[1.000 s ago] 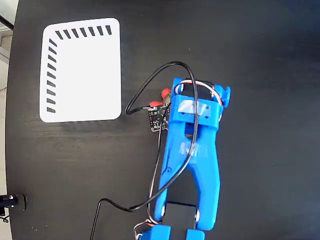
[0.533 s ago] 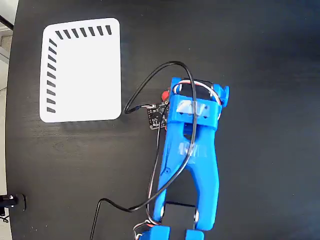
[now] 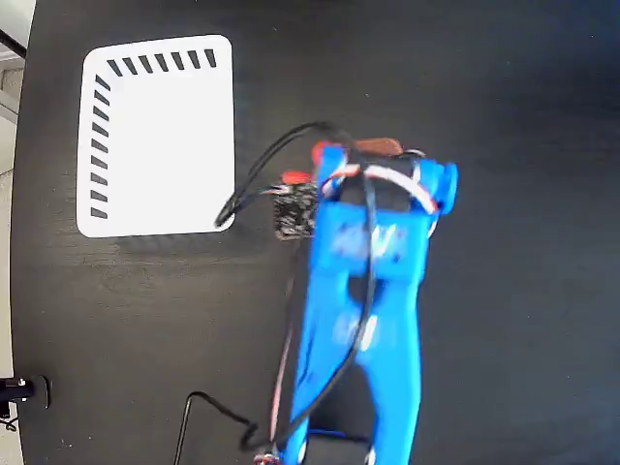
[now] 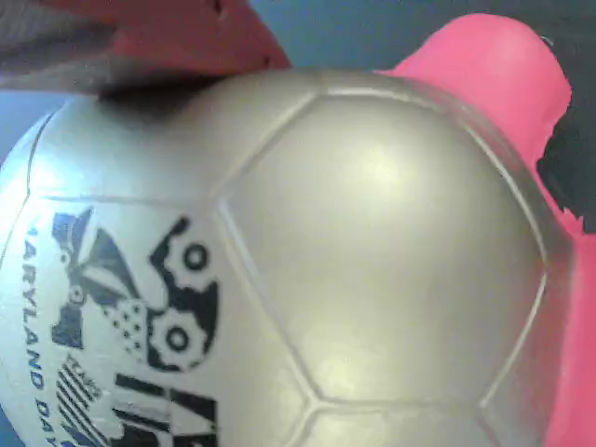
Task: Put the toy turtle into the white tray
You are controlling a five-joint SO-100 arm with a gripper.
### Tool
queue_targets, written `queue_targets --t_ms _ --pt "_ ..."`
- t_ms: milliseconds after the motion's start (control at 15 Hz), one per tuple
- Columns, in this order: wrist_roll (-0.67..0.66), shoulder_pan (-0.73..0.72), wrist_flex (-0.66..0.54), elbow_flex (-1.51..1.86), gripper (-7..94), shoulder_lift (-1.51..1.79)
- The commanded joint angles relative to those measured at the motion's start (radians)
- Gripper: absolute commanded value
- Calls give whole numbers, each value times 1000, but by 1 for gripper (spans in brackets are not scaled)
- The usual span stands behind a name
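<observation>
Toy turtle (image 4: 307, 270) mostly hidden under blurred arm (image 3: 368, 291), tool unseen

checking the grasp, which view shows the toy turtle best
The wrist view: the toy turtle fills the frame, its domed grey shell, black printed mark and pink parts clear. The fixed view shows only small red bits of it peeking out beside the blue arm.

fixed view: overhead, looking straight down on the black table (image 3: 504, 97); takes in the white tray (image 3: 155, 136) at upper left and the blue arm (image 3: 363, 310) entering from the bottom edge. wrist view: rides the arm, pressed very close to the toy turtle (image 4: 307, 270) (shell fills nearly the whole frame, table barely visible). shared ground: only the turtle, of which the fixed view catches just red bits (image 3: 317, 152) beside the arm's head.
</observation>
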Motion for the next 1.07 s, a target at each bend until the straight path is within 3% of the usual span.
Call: queue_targets --t_ms 0,467,1000 --pt "58 -83 14 -121 0 120" --pt "334 -433 49 -571 0 -110" --pt "430 -520 44 -792 0 -419"
